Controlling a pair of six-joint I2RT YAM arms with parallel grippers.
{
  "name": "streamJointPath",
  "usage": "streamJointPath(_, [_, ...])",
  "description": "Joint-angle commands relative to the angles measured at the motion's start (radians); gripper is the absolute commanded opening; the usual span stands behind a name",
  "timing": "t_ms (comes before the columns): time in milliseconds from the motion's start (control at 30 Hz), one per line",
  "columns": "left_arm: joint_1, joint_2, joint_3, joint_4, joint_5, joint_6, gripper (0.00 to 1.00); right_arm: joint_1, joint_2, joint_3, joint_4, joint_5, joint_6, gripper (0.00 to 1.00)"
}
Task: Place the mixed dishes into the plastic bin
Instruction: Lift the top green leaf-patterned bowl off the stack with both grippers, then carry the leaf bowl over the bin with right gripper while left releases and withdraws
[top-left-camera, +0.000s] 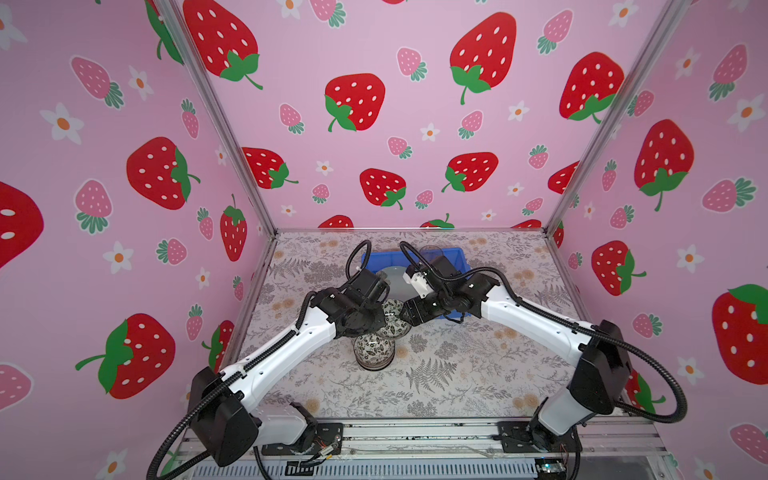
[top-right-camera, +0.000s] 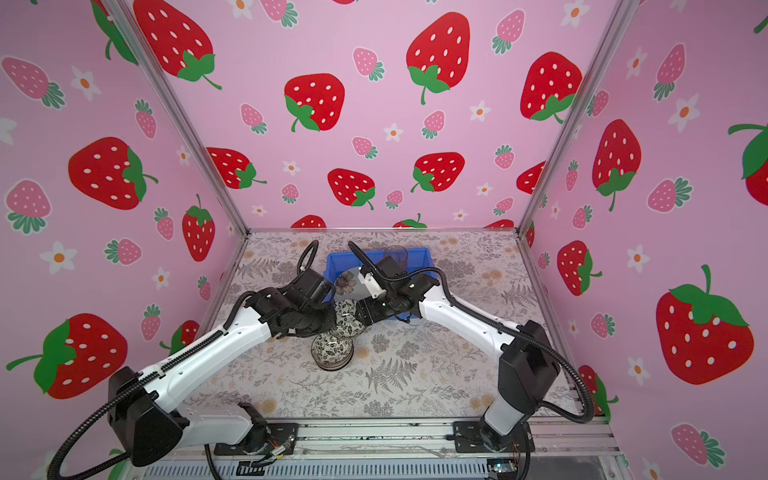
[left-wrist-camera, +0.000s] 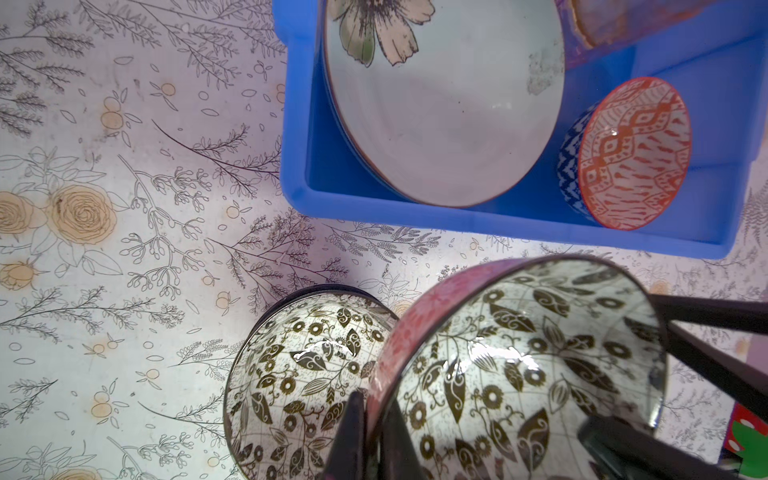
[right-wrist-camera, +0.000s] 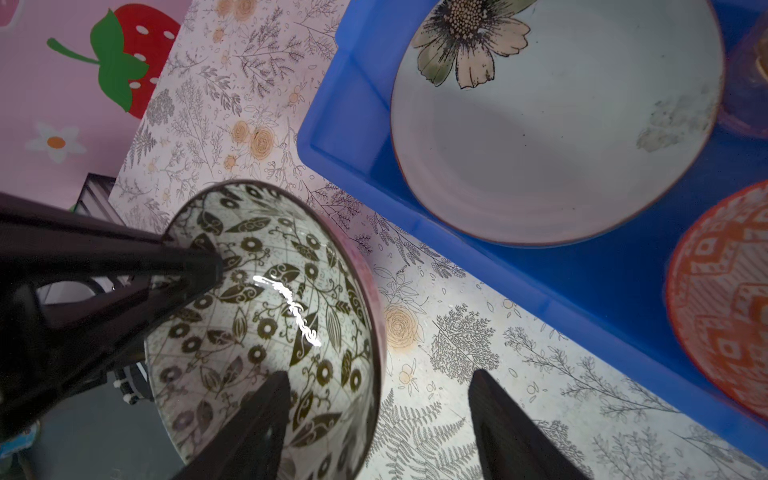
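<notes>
A black-floral bowl (left-wrist-camera: 519, 353) with a pink outside hangs tilted above the table, just in front of the plastic bin (left-wrist-camera: 299, 124). My left gripper (left-wrist-camera: 375, 397) is shut on its rim. My right gripper (right-wrist-camera: 380, 374) is open and straddles the opposite rim of the same bowl (right-wrist-camera: 266, 311), one finger inside, the other well clear outside. A second black-floral bowl (top-left-camera: 373, 352) rests on the table below. In the bin lie a pale green flower plate (right-wrist-camera: 552, 137), an orange patterned bowl (left-wrist-camera: 636, 153) on its side and a clear tumbler (top-right-camera: 395, 253).
The blue bin (top-left-camera: 453, 254) stands at the back middle of the floral table (top-left-camera: 478, 374). Pink strawberry walls close in the left, back and right. Both arms meet over the table's middle, in front of the bin.
</notes>
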Motion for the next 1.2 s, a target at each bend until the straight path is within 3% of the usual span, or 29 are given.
streamJointPath(0, [-0.007,0.008,0.064,0.020,-0.008,0.010,0.00,0.013,0.021,0.045,-0.036,0.057,0.002,0.62])
streamJointPath(367, [-0.008,0.044,0.090,0.017,0.000,0.035,0.00,0.024,0.037,0.065,-0.054,0.115,0.008,0.34])
streamJointPath(767, [-0.010,0.086,0.135,0.031,0.029,0.070,0.00,0.022,0.042,0.042,-0.034,0.087,0.021,0.29])
streamJointPath(1167, [-0.010,0.083,0.116,0.026,0.024,0.071,0.00,0.020,0.033,0.050,-0.047,0.130,0.028,0.19])
